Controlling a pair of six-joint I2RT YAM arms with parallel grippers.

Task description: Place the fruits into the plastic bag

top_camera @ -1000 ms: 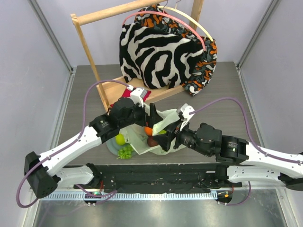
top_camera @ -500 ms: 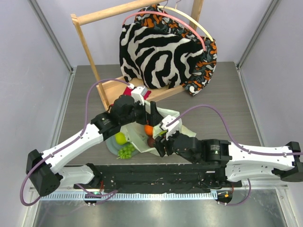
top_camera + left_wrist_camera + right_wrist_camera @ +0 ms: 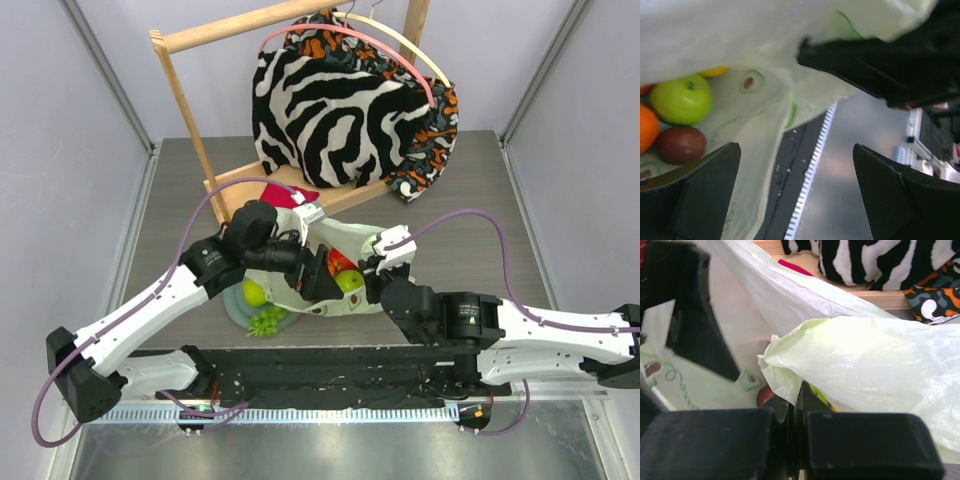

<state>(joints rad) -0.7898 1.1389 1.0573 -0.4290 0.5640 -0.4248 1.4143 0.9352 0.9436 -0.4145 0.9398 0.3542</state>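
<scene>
The pale-green plastic bag lies mid-table with its mouth held apart. My right gripper is shut on the bag's rim, the film pinched between its jaws. My left gripper stands open in the bag's mouth, nothing between its fingers, one finger against the film. Inside the bag lie a green apple, an orange, a dark plum and a yellow mango; a red apple shows from above. A green fruit and the grape bunch sit outside, left of the bag.
A grey-green plate holds the two outside fruits. Behind stands a wooden rack with zebra-striped fabric on hangers and a red cloth on its base. A dark rail runs along the table's near edge.
My right gripper has moved right and back and then shut on the bag's rim. The left gripper has swung toward the front, staying open.
</scene>
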